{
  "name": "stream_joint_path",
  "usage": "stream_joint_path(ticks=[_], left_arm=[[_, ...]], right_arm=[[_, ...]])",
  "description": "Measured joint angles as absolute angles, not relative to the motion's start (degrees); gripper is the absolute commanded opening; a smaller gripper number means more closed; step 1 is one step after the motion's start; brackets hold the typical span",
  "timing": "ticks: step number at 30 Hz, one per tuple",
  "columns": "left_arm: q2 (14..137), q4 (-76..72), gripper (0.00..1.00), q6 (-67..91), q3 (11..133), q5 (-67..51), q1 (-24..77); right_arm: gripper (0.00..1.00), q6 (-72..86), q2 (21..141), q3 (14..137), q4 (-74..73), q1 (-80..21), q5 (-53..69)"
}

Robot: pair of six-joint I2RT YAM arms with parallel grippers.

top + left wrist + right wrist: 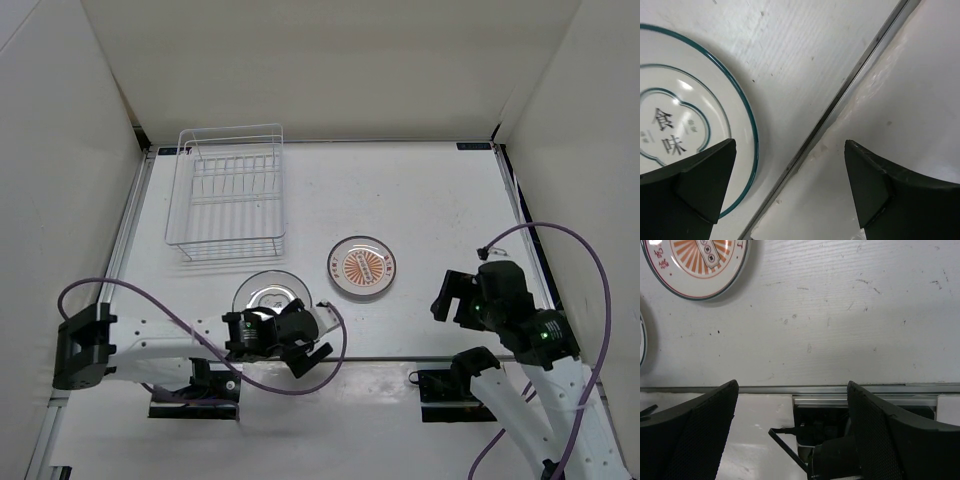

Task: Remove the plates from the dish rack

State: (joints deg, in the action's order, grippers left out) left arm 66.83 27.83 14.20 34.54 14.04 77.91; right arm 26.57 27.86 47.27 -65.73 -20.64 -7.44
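Lying flat, glossy round sunburst plate (361, 267), teal-rimmed plate (270, 288), wire rack (228, 243)

Left arm (160, 345) stretched low across lower left; left gripper (308, 356) jaws wide apart. Right arm (530, 330) bent at lower right; right gripper (452, 298) jaws equally wide.

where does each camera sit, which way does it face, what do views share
Top external: fixed above and behind, looking down on the white table, white wire dish rack, left arm and right arm.
Left wrist: on the left arm, looking down past the open left gripper at the teal-rimmed round white plate.
Right wrist: on the right arm, facing the table past the open right gripper; round orange sunburst plate upper left.
Shared: the top view also shows both plates.
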Motion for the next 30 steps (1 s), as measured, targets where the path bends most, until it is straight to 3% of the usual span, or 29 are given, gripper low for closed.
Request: stream_joint_path(ticks=[6,11,15,25,30], left_arm=[[55.86,31.64,1.0,13.19,39.79,15.86,76.73],[42.98,28.73,1.0,13.82,36.8,18.81,69.97],[34.87,28.14,1.0,13.72,31.64,25.02,64.1],[28.95,29.65,1.0,6.44,30.72,43.92,57.43],[17.89,23.73,1.0,-0.21,24.58,52.69,56.29]], right_arm=[[0.9,24.4,34.46,52.86,-67.35,-20.64,-5.78],[0.9,21.39,33.71,55.24,-66.78,-20.64,-7.16],[0.9,19.81,33.32,55.4,-65.95,-20.64,-7.62],[0.9,18.83,29.36,53.17,-64.01,-20.64,-11.88],[0.9,19.2,28.49,51.51,-63.53,-20.64,-13.74]])
